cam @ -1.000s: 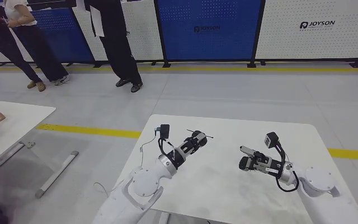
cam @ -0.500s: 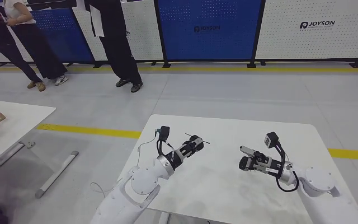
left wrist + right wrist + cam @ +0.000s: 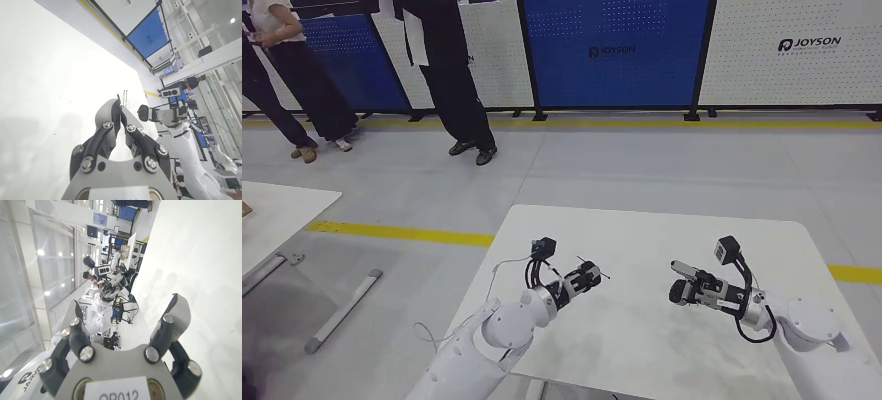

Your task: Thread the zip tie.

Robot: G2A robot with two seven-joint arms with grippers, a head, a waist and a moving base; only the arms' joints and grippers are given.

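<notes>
Logo print on white wall panel [image 3: 809,43], 1 o'clock, and blue panel [image 3: 612,50], 12 o'clock; code sticker [image 3: 115,391] on right gripper [image 3: 125,303] base.

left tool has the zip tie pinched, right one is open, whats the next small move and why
Probably keep moving and turning the left tool while the right tool stays still. The left is shut on the zip tie, thin ends poking past its tips; the right is open, empty and well apart, so it looks free to take a loose end.

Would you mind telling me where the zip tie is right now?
The zip tie is pinched in the left gripper over the table's left half, well apart from the open right gripper.
</notes>
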